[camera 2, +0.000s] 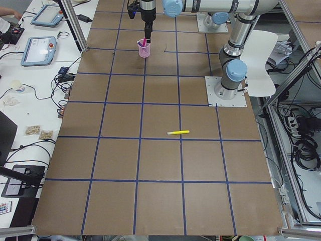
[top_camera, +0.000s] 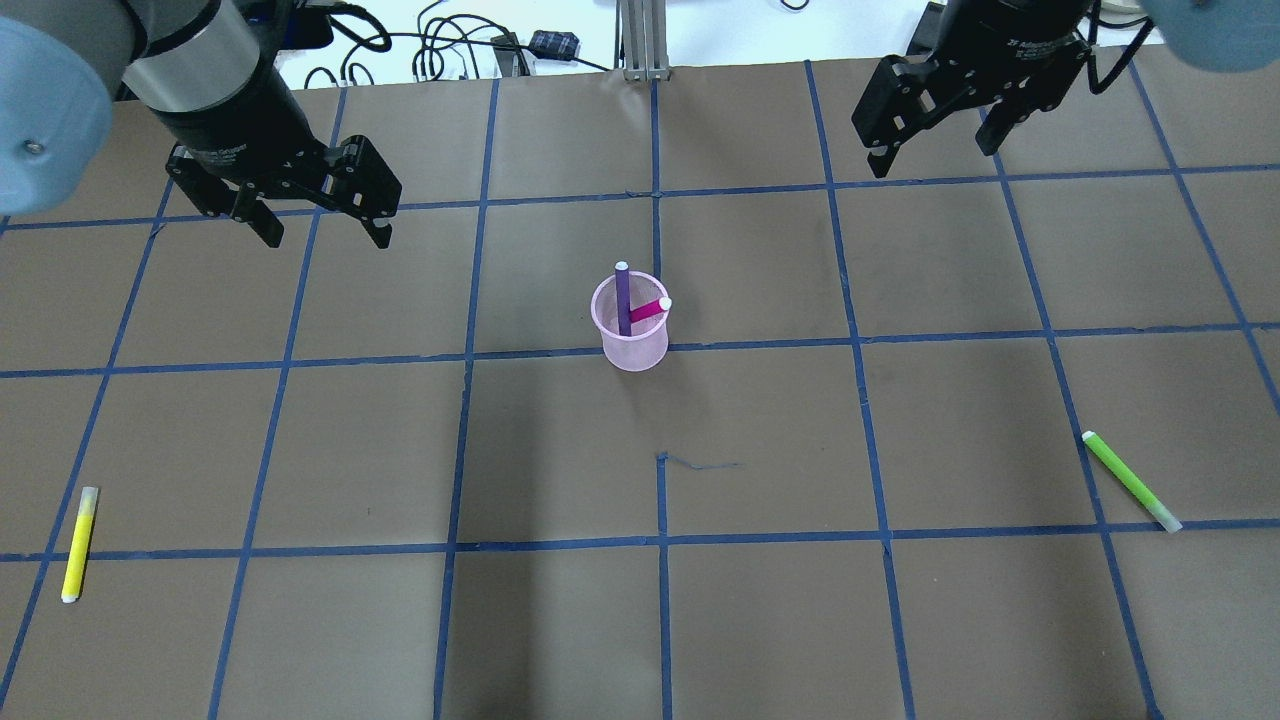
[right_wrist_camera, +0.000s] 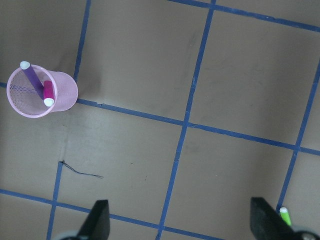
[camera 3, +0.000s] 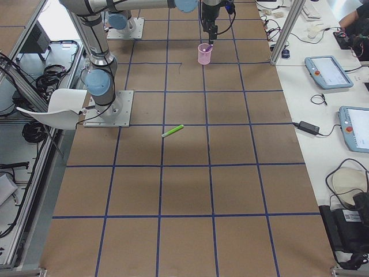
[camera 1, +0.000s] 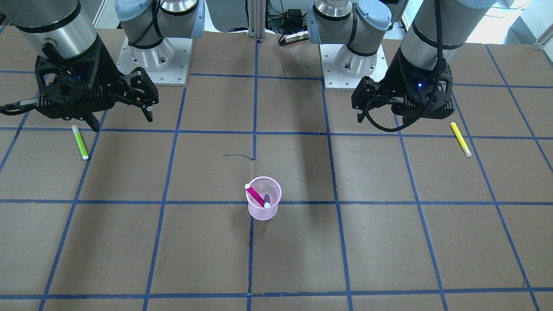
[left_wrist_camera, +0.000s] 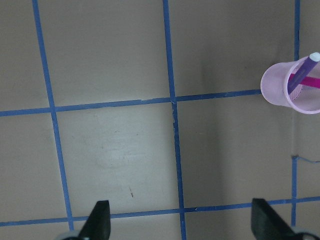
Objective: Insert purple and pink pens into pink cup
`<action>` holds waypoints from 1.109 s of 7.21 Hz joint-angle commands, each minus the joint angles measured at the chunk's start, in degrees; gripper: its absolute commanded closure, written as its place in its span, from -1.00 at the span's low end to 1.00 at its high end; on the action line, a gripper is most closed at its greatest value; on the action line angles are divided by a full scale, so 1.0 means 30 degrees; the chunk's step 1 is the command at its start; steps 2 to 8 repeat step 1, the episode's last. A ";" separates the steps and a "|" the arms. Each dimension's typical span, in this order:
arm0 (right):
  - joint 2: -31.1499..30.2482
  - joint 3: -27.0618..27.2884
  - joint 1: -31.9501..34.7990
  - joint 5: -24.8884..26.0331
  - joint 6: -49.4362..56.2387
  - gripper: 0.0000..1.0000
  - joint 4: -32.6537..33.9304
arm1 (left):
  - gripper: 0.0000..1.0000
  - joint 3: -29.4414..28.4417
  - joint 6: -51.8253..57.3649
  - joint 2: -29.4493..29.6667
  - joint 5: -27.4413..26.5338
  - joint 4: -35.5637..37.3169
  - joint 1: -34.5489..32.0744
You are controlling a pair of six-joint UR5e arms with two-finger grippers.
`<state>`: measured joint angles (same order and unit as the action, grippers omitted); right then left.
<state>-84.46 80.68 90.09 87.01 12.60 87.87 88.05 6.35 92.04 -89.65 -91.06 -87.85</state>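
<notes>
The left gripper point(top_camera: 325, 235) and right gripper point(top_camera: 935, 155) are hovering open. One pink cup point(top_camera: 636, 352) is holding one purple pen point(top_camera: 623, 300), one pink pen point(top_camera: 652, 309).

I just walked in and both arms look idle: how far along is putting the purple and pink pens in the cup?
Done: the purple pen and pink pen both lean inside the pink cup. In hand: nothing; the left tool and right tool hang open and empty, away from it. Left: seemingly nothing; the yellow pen and green pen on the table are not part of the job.
</notes>
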 commanded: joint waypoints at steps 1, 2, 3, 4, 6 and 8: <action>-0.0001 0.0030 0.0000 0.0000 0.0017 -1.00 -0.0021 | -1.00 0.0065 -0.0094 -0.0180 -0.0262 0.0001 0.0075; -0.0001 0.0030 0.0000 0.0000 0.0017 -1.00 -0.0021 | -1.00 0.0065 -0.0094 -0.0180 -0.0262 0.0001 0.0075; -0.0001 0.0030 0.0000 0.0000 0.0017 -1.00 -0.0021 | -1.00 0.0065 -0.0094 -0.0180 -0.0262 0.0001 0.0075; -0.0001 0.0030 0.0000 0.0000 0.0017 -1.00 -0.0021 | -1.00 0.0065 -0.0094 -0.0180 -0.0262 0.0001 0.0075; -0.0001 0.0030 0.0000 0.0000 0.0017 -1.00 -0.0021 | -1.00 0.0065 -0.0094 -0.0180 -0.0262 0.0001 0.0075; -0.0001 0.0030 0.0000 0.0000 0.0017 -1.00 -0.0021 | -1.00 0.0065 -0.0094 -0.0180 -0.0262 0.0001 0.0075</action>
